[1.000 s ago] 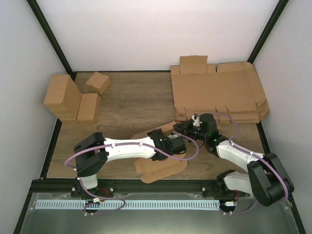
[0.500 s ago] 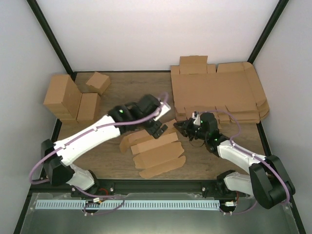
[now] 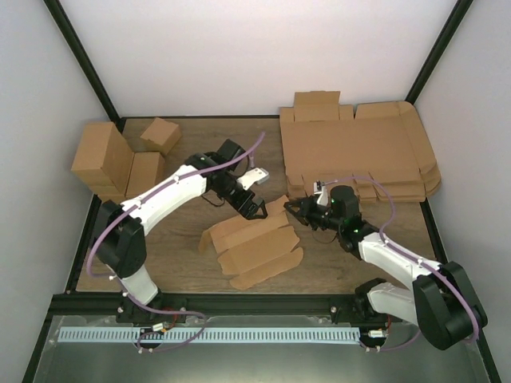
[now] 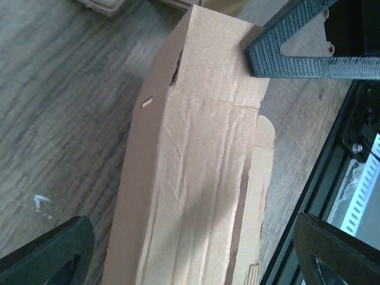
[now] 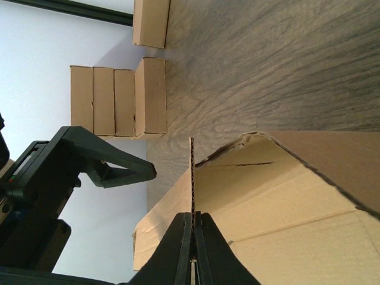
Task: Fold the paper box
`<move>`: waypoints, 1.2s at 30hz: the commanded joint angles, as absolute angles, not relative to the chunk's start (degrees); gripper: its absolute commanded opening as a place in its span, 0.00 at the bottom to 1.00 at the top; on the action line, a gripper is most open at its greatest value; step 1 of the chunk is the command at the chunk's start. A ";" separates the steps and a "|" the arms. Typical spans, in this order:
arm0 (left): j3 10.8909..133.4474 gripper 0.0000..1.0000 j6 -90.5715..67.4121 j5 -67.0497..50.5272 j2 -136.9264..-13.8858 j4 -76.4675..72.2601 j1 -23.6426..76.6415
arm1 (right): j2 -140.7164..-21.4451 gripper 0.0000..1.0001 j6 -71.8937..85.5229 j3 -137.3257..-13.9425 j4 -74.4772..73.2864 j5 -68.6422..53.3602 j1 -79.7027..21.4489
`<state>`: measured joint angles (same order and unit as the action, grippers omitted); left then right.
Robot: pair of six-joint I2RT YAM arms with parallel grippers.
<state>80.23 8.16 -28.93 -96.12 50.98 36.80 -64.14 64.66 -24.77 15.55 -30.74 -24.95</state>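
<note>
1. Since a second ago, the left gripper (image 3: pixel 255 211) has lifted off the paper box (image 3: pixel 255 243) and swung toward the far side. Its jaws have gone from half closed to wide apart and hold nothing.
2. It now hovers over the box's far end, with one finger on each side of the top panel.
3. The right gripper (image 5: pixel 193 237) has stayed pinched on a thin upright flap edge of the box.
4. The box lies partly folded mid-worktop (image 3: pixel 200 159).
5. A pile of flat sheets (image 3: pixel 355 152) lies far right, and a group of small boxes (image 3: pixel 112 163) stands far left.
</note>
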 commanded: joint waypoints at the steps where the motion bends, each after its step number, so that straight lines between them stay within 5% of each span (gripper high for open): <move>1: 80.01 0.91 12.02 -34.00 -98.66 52.39 37.00 | -63.77 0.02 62.06 -24.29 16.51 -31.90 -25.49; 23: 71.65 0.73 10.42 -25.43 -96.55 47.45 38.83 | -69.86 0.06 62.41 -23.62 19.64 -32.34 -25.49; 36: 70.95 0.83 9.18 -29.84 -96.12 46.92 38.78 | -70.59 0.07 61.44 -21.70 20.28 -32.18 -25.44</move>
